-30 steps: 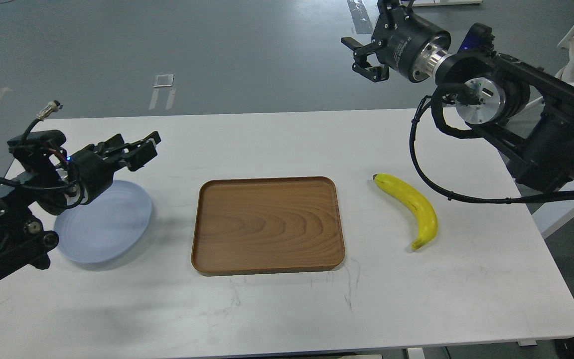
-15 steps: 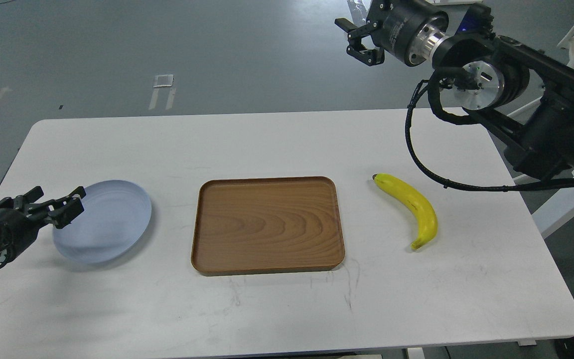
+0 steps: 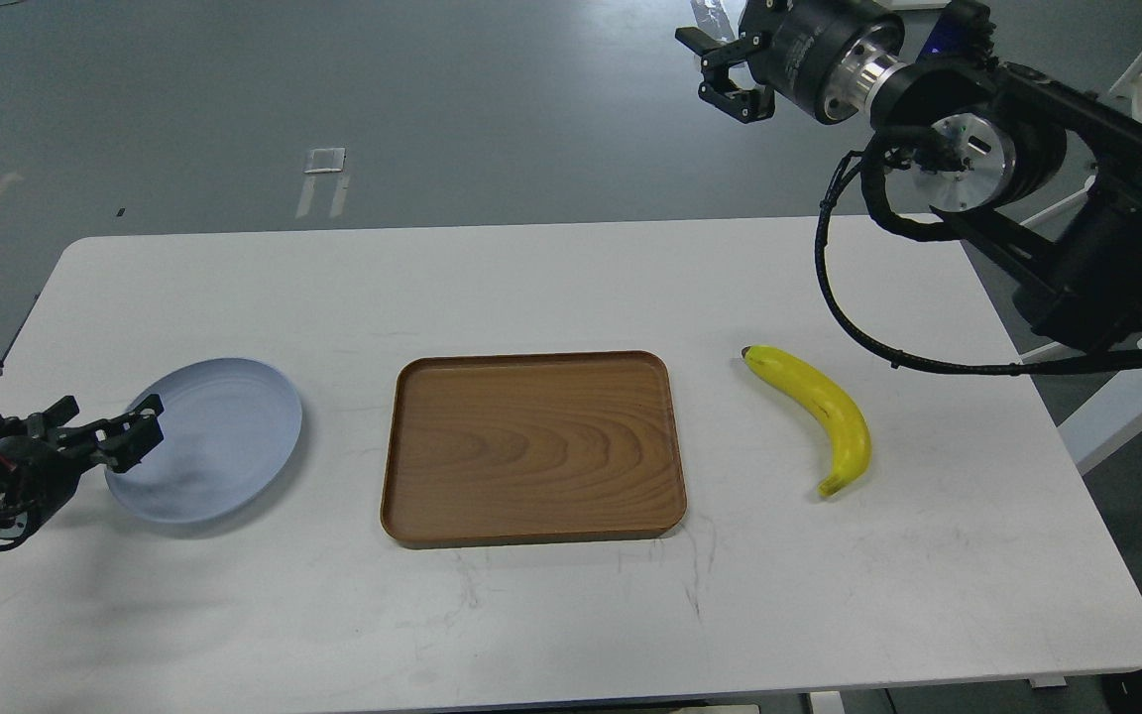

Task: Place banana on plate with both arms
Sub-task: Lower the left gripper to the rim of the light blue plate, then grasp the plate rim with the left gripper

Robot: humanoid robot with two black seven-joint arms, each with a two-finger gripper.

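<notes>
The yellow banana [image 3: 819, 412] lies on the white table, right of the wooden tray, curving from upper left to lower right. The pale blue plate [image 3: 219, 436] lies at the table's left, empty. My left gripper [image 3: 105, 431] is low at the plate's left rim, fingers spread, holding nothing. My right gripper [image 3: 725, 69] is high above the table's far edge, well up and left of the banana, fingers apart and empty.
A brown wooden tray [image 3: 531, 446] with rounded corners sits in the table's middle, between plate and banana. The white table [image 3: 571, 615] ends in a rounded corner at the front right. Grey floor lies beyond the far edge.
My left arm dropped from above the plate's far side down to its left rim, then held nearly still. My right gripper rose and shifted slightly at the top.
</notes>
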